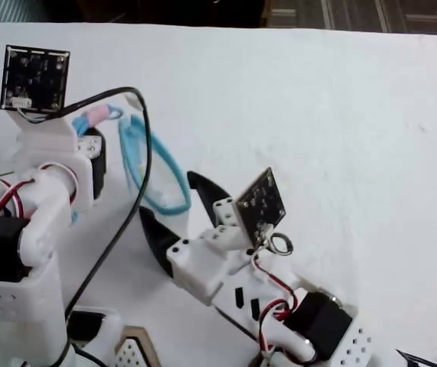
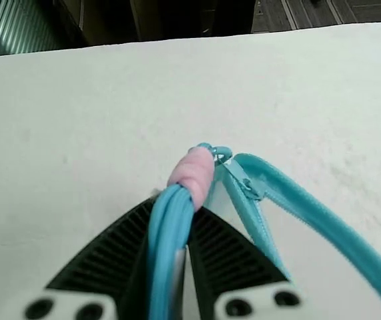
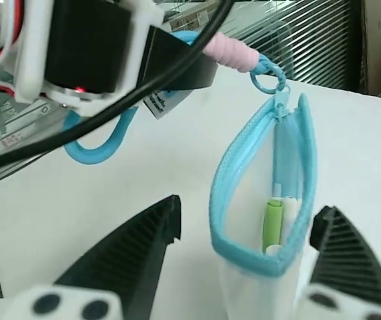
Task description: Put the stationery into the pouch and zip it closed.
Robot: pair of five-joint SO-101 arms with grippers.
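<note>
The clear pouch (image 3: pixel 257 193) with a blue zip rim lies open on the white table (image 1: pixel 340 115). A green pen (image 3: pixel 271 228) and a white one (image 3: pixel 287 212) stand inside it. My left gripper (image 2: pixel 180 215) is shut on the pouch's blue strap (image 2: pixel 170 240), just behind its pink sleeve (image 2: pixel 193 172). The zip pull (image 2: pixel 221 157) hangs at that end. My right gripper (image 3: pixel 247 213) is open, one finger on each side of the pouch mouth. In the high view the pouch rim (image 1: pixel 178 183) lies between the right gripper's (image 1: pixel 168 196) black fingers.
A black cable (image 1: pixel 130 206) from the left arm arcs through the air over the pouch. A small metal ring (image 1: pixel 282 245) sits by the right wrist. The table's far edge (image 1: pixel 279 29) borders a dark floor. Open white tabletop stretches to the right.
</note>
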